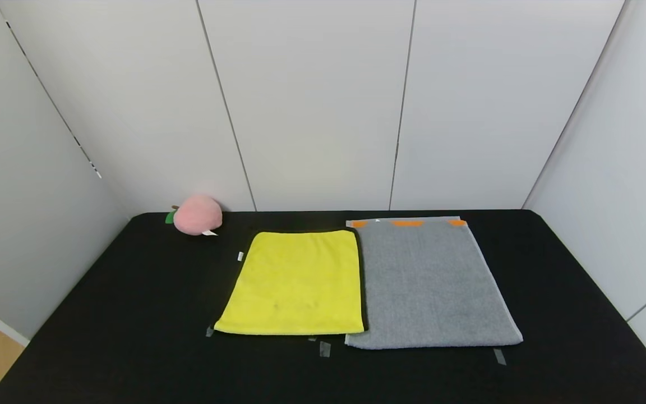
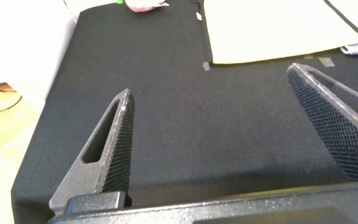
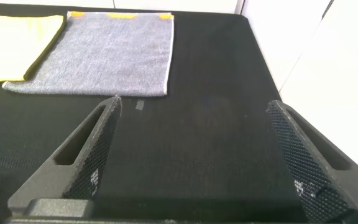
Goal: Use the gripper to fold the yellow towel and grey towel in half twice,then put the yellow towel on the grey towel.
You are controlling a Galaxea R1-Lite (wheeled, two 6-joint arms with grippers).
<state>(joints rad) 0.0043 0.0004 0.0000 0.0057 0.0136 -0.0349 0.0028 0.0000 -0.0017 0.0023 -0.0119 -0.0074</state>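
Both towels lie flat in the table's (image 1: 132,314) middle, yellow towel (image 1: 295,283) left touching grey towel (image 1: 429,286); left hand (image 2: 229,137) and right hand (image 3: 194,155), wide open and empty, should pinch near corners evenly.

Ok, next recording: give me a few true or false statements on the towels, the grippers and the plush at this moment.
1. The yellow towel lies flat, left of the grey towel. True.
2. The yellow towel sits on top of the grey towel. False: they lie side by side on the black table.
3. The left gripper is shut on the yellow towel. False: it is open over bare table, holding nothing.
4. The right gripper is open and empty. True.
5. The pink peach plush rests on the grey towel. False: it sits at the table's far left edge.
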